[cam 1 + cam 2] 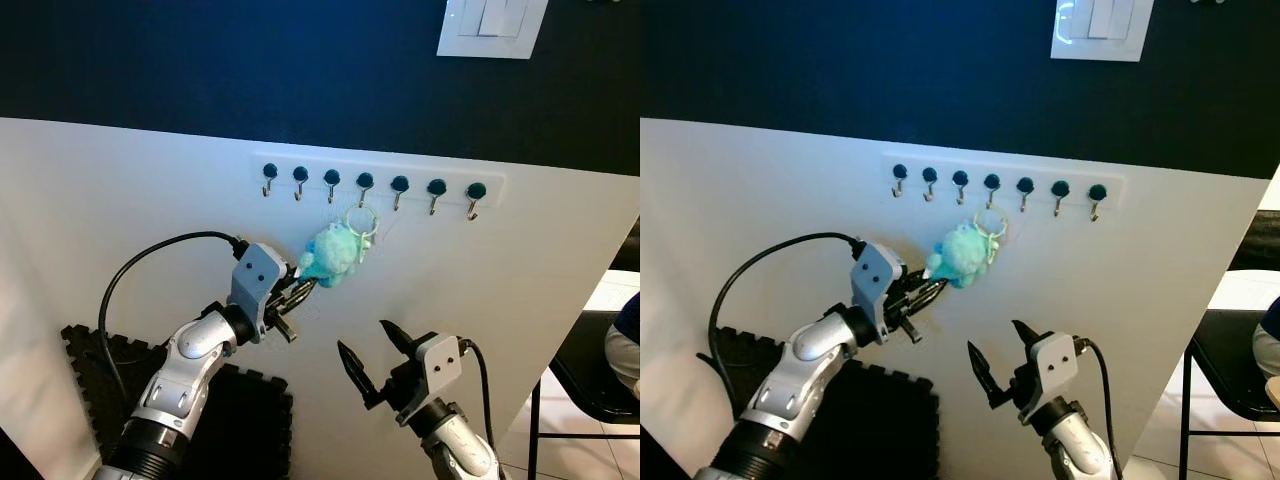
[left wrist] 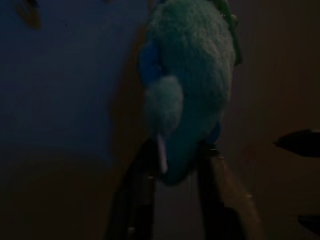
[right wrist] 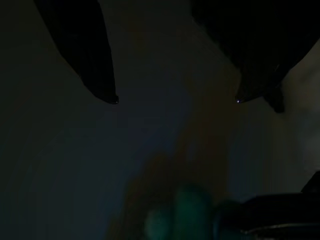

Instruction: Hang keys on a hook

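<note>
1. The right gripper [image 1: 368, 358] hangs lowest and nearest the camera, its two black fingers spread wide apart and holding nothing, in front of the white wall panel [image 1: 120, 230]
2. The left gripper [image 1: 297, 293] reaches up and inward from the silver left arm, its fingers closed narrowly on the lower end of the fuzzy teal plush charm [image 1: 331, 254]; the dark left wrist view shows the charm pinched between both fingers
3. A black foam mat [image 1: 245, 420] leans low against the panel behind the left arm
4. The charm's key ring [image 1: 361, 220] sits just below the fourth hook [image 1: 364, 185] from the left; whether it is actually on the hook cannot be told
5. The hook rail [image 1: 375, 185] carries seven dark-knobbed hooks in a row
6. Above, on the dark wall, is a white light switch [image 1: 492, 25]; a black chair [image 1: 590, 385] stands at the right
</note>
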You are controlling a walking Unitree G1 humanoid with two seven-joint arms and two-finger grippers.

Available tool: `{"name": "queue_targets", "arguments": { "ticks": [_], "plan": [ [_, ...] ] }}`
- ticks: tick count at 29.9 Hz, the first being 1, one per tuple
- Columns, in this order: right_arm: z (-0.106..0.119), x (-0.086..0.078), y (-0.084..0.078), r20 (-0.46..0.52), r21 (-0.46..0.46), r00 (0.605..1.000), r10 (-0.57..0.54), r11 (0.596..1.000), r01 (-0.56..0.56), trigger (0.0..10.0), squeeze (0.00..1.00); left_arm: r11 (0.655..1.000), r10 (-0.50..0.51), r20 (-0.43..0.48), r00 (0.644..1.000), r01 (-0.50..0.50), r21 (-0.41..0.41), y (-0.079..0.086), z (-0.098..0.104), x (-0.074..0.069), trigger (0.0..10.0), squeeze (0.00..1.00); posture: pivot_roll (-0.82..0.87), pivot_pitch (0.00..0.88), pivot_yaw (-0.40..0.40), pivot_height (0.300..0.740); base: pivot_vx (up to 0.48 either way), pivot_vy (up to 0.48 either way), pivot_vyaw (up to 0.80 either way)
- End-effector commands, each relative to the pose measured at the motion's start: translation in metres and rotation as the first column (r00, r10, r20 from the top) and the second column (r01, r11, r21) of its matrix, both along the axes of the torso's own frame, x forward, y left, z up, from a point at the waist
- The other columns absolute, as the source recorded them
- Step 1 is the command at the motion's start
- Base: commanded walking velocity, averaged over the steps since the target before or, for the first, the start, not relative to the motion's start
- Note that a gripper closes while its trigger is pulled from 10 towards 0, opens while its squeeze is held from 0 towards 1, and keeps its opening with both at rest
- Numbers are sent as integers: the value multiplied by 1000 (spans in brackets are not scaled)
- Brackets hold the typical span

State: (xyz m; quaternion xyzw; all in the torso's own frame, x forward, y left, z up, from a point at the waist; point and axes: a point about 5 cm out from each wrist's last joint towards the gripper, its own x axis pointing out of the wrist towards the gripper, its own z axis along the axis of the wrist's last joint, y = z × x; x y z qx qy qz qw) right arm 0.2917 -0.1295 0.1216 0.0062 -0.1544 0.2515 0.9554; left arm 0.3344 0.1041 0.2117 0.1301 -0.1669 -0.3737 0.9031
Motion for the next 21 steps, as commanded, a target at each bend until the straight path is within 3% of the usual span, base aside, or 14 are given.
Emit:
{"name": "queue_targets", "arguments": {
  "ticks": [1, 2, 3, 12, 13, 14, 15, 17, 18, 20, 21],
  "plan": [
    [-2, 1, -2, -12, 5, 1000, -8, 1000, 8, 10000, 0, 1000, -7, 4, 1000, 7, -22, -3, 3, 0, 10000, 1000, 43, 12, 8, 740, 0, 0, 0],
    [-2, 1, -2, -12, 3, 1000, -10, 1000, 10, 10000, 0, 1000, -6, 3, 1000, 6, -20, -4, 2, 0, 10000, 1000, 43, 13, 8, 740, 0, 0, 0],
    [-2, 1, -3, -13, 1, 1000, -13, 1000, 14, 10000, 0, 1000, -9, -4, 1000, 8, -14, -4, 1, 0, 10000, 0, 43, 13, 8, 740, 0, 0, 0],
    [-8, -2, -10, -35, 1, 998, -47, 999, 47, 10000, 0, 996, -55, -83, 995, 60, 64, -6, -25, -7, 10000, 12, 46, 15, 8, 740, 0, 0, 0],
    [-10, -3, -11, -39, -1, 998, -49, 999, 49, 10000, 0, 996, -53, -93, 994, 59, 64, -5, -28, -7, 10000, 612, 46, 15, 8, 740, 0, 0, 0],
    [-10, -3, -11, -39, -1, 998, -49, 999, 49, 10000, 0, 996, -53, -93, 994, 59, 64, -5, -28, -7, 10000, 612, 46, 15, 8, 740, 0, 0, 0],
    [-11, -4, -11, -41, -3, 998, -50, 999, 50, 10000, 0, 996, -45, -103, 994, 52, 69, -4, -30, -8, 10000, 404, 45, 15, 8, 740, 0, 0, 0],
    [-12, -5, -11, -44, -6, 998, -52, 999, 51, 10000, 0, 996, -38, -116, 993, 48, 80, -3, -34, -8, 10000, 404, 44, 15, 8, 740, 0, 0, 0],
    [-14, -6, -12, -47, -10, 997, -54, 999, 53, 10000, 0, 994, -29, -153, 988, 45, 98, 0, -42, -9, 10000, 0, 43, 13, 10, 740, 0, 0, 0],
    [-19, -8, -12, -58, -25, 997, -55, 998, 53, 10000, 0, 990, 16, -220, 975, 15, 139, 9, -61, -10, 10000, 0, 39, 14, 13, 740, 0, 0, 0],
    [-19, -8, -12, -58, -25, 997, -55, 998, 53, 10000, 0, 990, 16, -220, 975, 15, 139, 9, -61, -10, 10000, 0, 39, 14, 13, 740, 0, 0, 0]
  ]
}}
